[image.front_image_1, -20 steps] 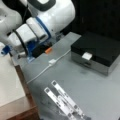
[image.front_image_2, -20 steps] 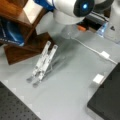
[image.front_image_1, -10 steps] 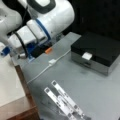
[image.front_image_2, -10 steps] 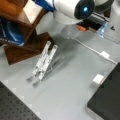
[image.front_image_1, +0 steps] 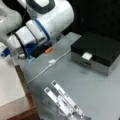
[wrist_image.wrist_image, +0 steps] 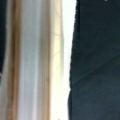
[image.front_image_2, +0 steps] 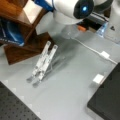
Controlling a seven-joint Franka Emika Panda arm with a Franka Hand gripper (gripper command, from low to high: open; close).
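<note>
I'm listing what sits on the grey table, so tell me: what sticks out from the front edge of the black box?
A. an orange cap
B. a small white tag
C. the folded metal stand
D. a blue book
B: a small white tag sticks out from the front edge of the black box in a front view, while the folded metal stand lies apart on the grey table.

No text, brand or number can be read anywhere. The white label (image.front_image_1: 86, 56) on the black box (image.front_image_1: 100, 50) shows no legible writing.
</note>
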